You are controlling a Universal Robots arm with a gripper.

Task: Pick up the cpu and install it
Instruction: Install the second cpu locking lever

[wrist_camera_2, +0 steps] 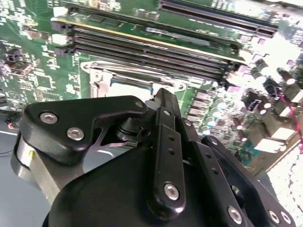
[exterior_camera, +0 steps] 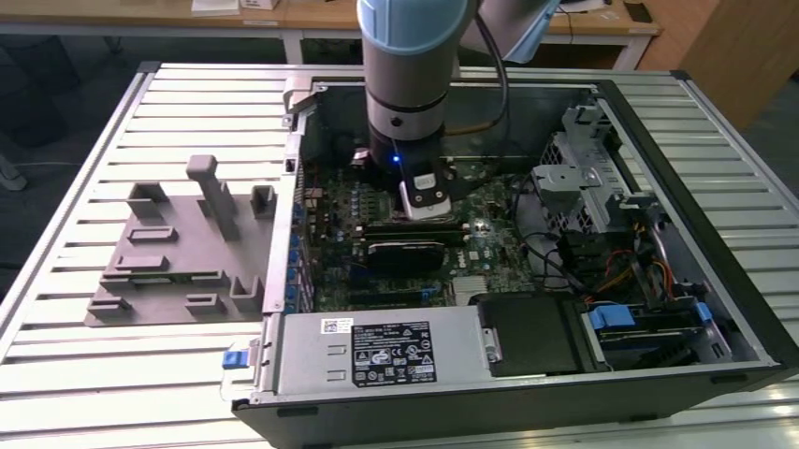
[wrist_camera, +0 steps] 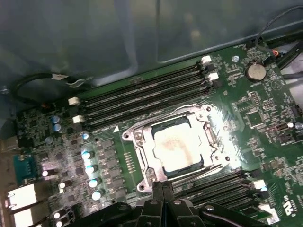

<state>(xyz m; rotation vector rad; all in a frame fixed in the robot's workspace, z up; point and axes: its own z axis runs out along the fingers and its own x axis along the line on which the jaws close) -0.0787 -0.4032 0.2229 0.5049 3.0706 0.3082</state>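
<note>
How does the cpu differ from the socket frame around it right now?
The cpu is a flat, pale silvery square with a plain top; the socket frame is a shinier metal surround with screws and cut-outs. The cpu lies inside; the socket frame encloses it and is larger. Both lie flat on the green motherboard.

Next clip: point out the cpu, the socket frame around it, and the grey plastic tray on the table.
cpu [wrist_camera: 177,144], first wrist view, centre of its metal top.
socket frame [wrist_camera: 138,142], first wrist view, the frame's metal edge beside the cpu.
grey plastic tray [exterior_camera: 156,281], exterior view, flat base on the exterior view's left.
</note>
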